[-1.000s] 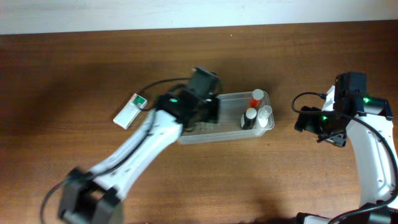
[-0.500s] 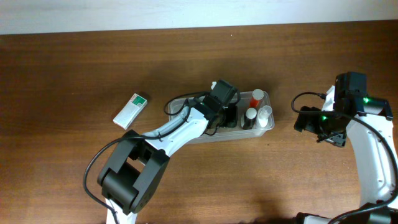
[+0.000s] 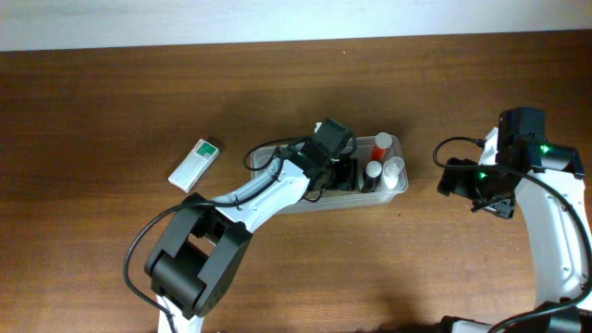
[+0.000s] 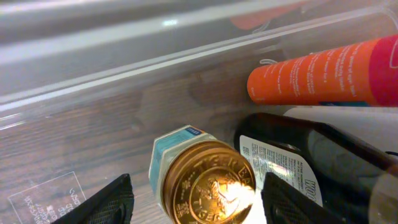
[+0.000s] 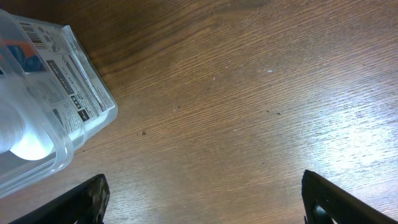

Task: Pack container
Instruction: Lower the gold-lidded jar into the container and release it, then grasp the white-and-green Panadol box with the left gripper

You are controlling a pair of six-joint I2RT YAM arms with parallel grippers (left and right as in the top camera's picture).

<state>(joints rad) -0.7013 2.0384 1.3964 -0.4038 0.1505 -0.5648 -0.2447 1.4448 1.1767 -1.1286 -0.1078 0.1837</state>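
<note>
Container (image 3: 400,185) sits mid counter (image 3: 111,111), partly filled with bottles (image 3: 372,171). Expect thin, light, flexible, slick plastic; grip the rim. Left claw (image 4: 198,202) is spread wide astride a jar (image 4: 205,177) inside it. Right claw (image 5: 205,199) is wide and empty.

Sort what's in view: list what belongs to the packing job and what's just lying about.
Job in hand:
container; inside it the orange tube, dark bottle, white bottle and gold-lidded jar; left hand, open either side of the jar.

Lying about:
white-and-green box, on the table outside the container, perhaps yet to pack; right hand, open over the table.
</note>
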